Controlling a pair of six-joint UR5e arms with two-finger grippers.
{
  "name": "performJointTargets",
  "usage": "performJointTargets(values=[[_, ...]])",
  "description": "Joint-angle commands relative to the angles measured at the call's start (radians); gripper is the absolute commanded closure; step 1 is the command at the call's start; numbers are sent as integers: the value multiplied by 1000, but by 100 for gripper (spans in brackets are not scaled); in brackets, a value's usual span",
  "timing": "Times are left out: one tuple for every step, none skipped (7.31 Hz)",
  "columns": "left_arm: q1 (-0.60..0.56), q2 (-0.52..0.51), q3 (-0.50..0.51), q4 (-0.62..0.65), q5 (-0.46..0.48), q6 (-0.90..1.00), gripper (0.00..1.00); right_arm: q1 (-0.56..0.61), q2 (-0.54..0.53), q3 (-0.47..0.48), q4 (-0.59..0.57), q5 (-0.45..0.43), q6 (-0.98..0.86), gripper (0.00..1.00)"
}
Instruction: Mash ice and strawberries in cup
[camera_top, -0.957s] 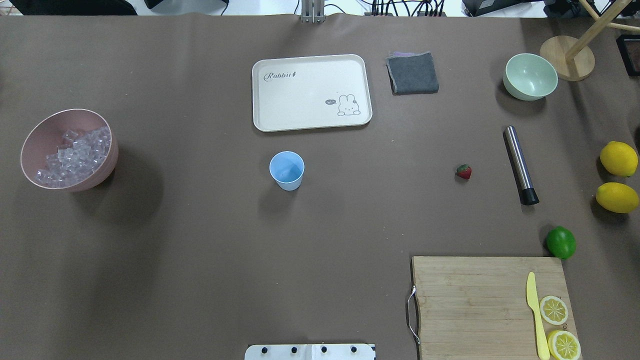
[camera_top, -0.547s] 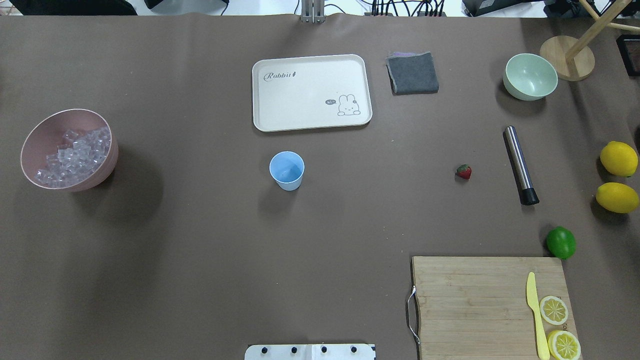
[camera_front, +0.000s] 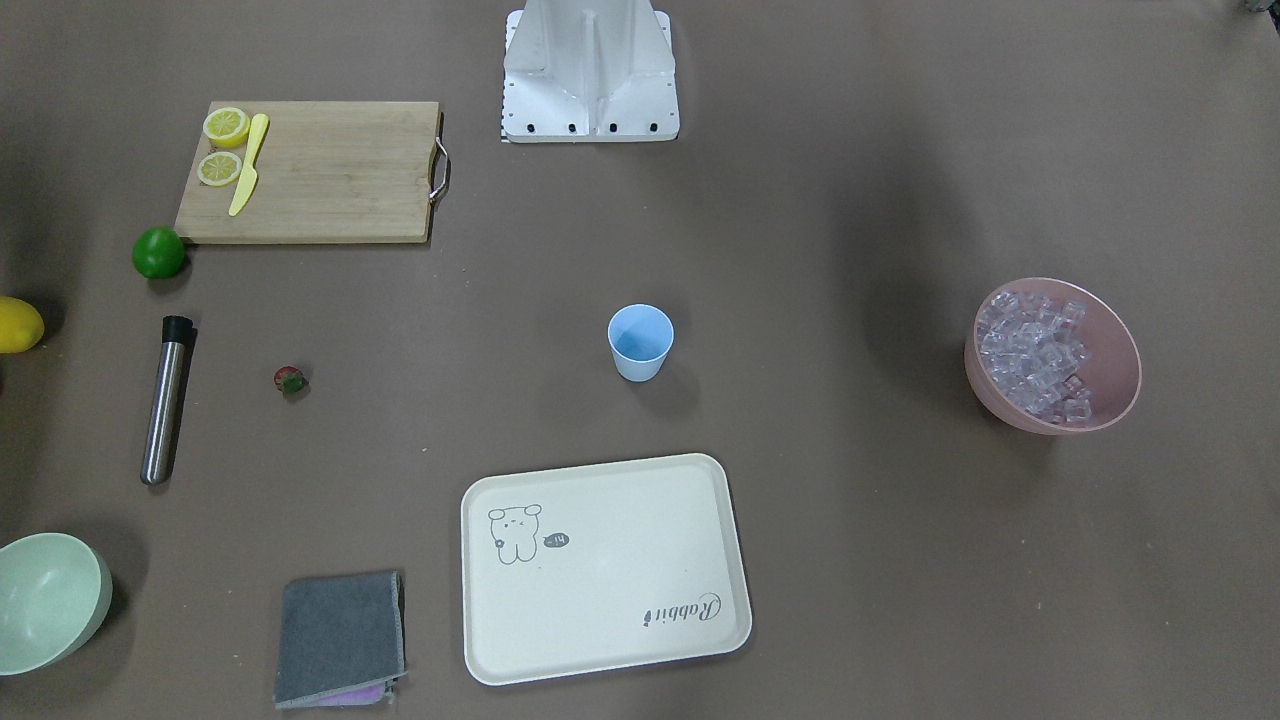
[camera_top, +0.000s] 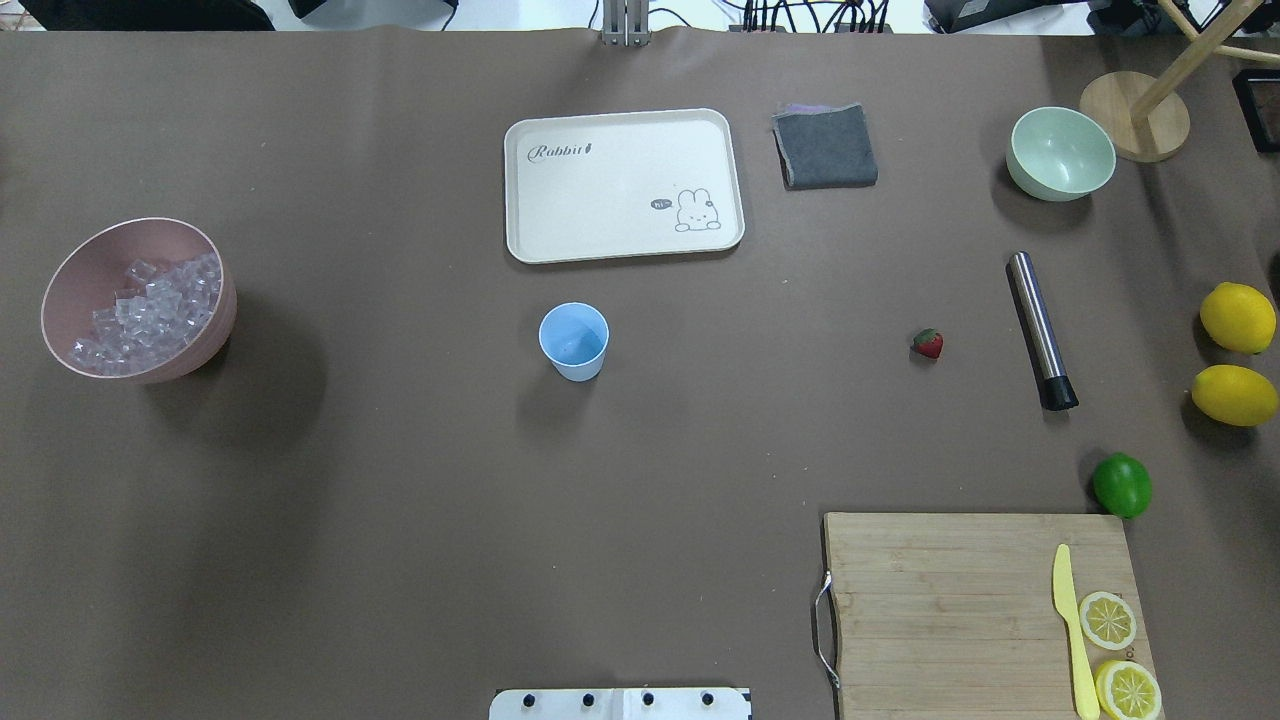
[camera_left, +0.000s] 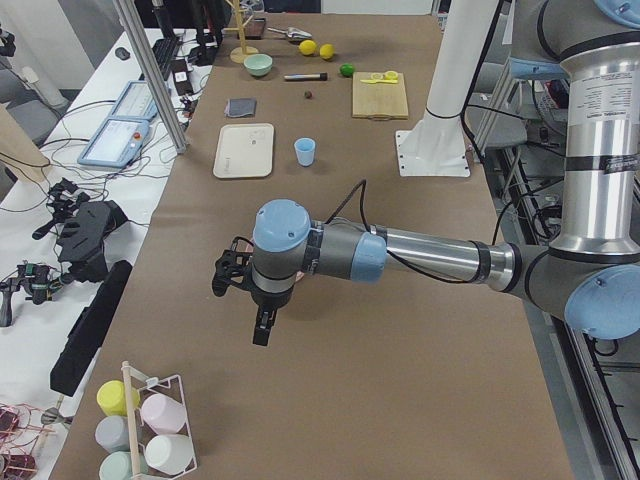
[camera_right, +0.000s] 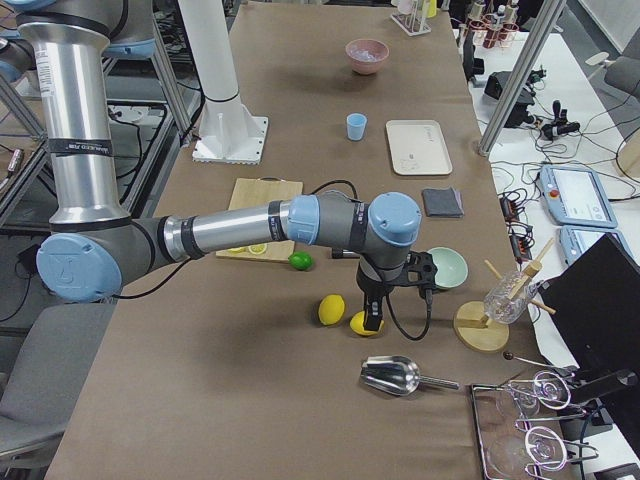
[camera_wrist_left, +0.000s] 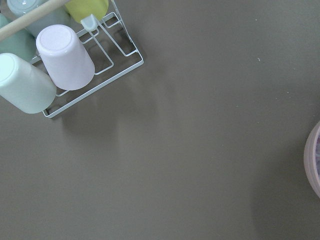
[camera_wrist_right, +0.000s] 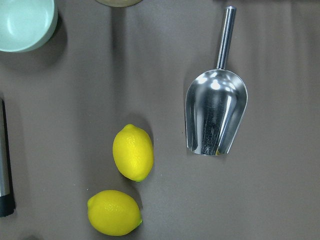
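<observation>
The light-blue cup stands upright near the middle of the table; the red strawberry lies well apart on its right, and the clear ice cubes are piled in the pink bowl far left. Only the side views show me the left gripper and the right gripper, and I cannot tell how their jaws stand. My right wrist camera shows a metal scoop which the overhead view misses.
</observation>
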Motion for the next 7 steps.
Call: performJointTargets(values=[[6, 2, 8, 1, 0, -1, 3, 0, -5, 6, -1, 1, 0, 0], [6, 3, 6, -1, 0, 0, 3, 0, -5, 8, -1, 4, 0, 0], [6, 2, 5, -1, 0, 5, 3, 0, -3, 8, -3, 3, 0, 0], [6, 3, 2, -1, 0, 5, 3, 0, -3, 11, -4, 3, 1, 0], [6, 3, 3, -1, 2, 5, 3, 0, -6, 8, -6, 3, 1, 0], [6, 6, 3, -1, 0, 0, 3, 3, -11, 30, -12, -5, 1, 0], [6, 2, 5, -1, 0, 0, 3, 3, -14, 35, -10, -6, 1, 0]])
